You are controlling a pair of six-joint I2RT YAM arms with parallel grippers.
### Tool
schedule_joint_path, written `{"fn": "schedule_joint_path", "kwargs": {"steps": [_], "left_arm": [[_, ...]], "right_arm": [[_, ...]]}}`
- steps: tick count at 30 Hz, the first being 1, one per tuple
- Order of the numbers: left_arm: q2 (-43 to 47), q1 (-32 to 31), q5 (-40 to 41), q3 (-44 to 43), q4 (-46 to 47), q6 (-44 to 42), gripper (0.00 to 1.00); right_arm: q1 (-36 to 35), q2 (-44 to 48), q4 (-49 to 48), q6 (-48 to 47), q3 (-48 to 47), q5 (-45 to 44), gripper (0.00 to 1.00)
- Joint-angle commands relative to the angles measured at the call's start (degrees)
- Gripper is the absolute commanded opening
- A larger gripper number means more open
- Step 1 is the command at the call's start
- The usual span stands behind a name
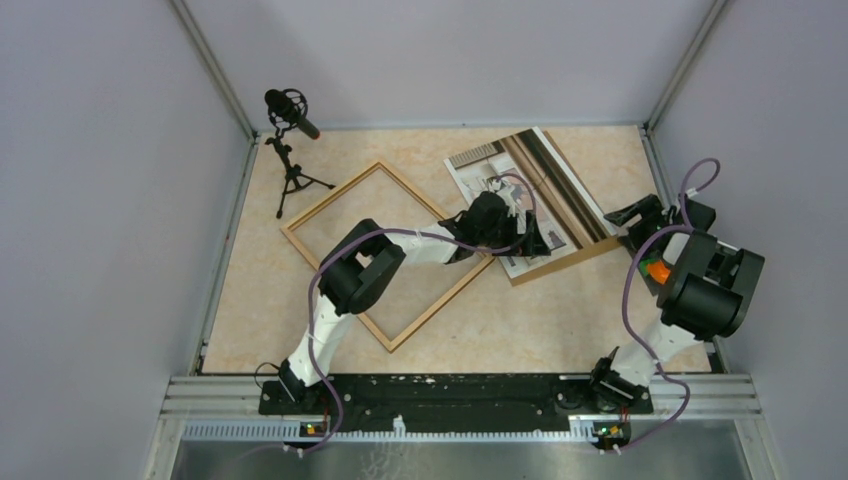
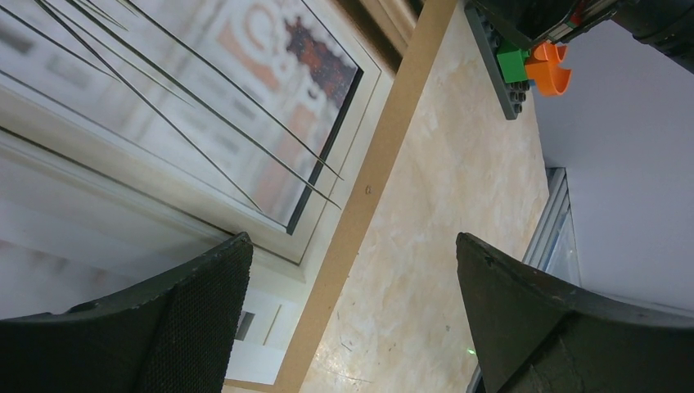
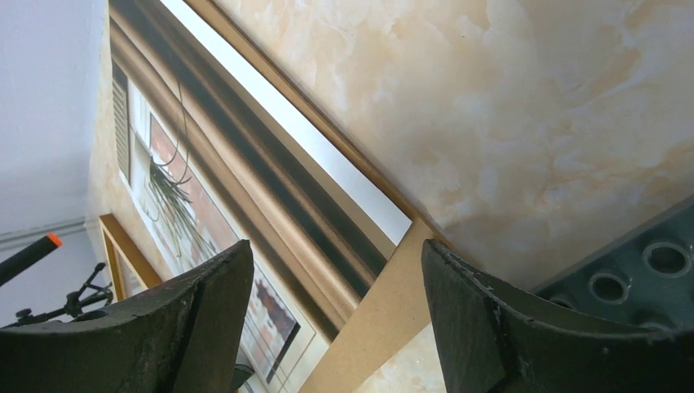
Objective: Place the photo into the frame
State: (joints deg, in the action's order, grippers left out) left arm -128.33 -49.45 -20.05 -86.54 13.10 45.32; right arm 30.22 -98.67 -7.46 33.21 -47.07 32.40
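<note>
The photo lies face up at the back right of the table on a brown backing board. The empty light wood frame lies to their left, turned like a diamond. My left gripper reaches across the frame's right corner and hovers over the photo's near edge. In the left wrist view it is open above the photo and the board's edge. My right gripper is open over the board's right corner, with the photo beyond it. Neither holds anything.
A microphone on a small tripod stands at the back left corner, beside the frame. Grey walls close in the table on three sides. A dark grey studded plate lies by the right gripper near the right wall.
</note>
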Motion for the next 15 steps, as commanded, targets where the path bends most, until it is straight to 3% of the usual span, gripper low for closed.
{"fn": "schedule_joint_path", "kwargs": {"steps": [1,15], "left_arm": [[-0.8,0.4,-0.5,2.3,-3.3,-0.3,0.98],[-2.0,1.3,-2.7,4.3,-1.5,1.8,0.98]], "right_arm": [[0.2,-2.3,0.4,-1.6,-1.3,-0.9,0.74],[-2.3,-9.3,-10.9,4.1,-0.5,10.9,0.74]]}}
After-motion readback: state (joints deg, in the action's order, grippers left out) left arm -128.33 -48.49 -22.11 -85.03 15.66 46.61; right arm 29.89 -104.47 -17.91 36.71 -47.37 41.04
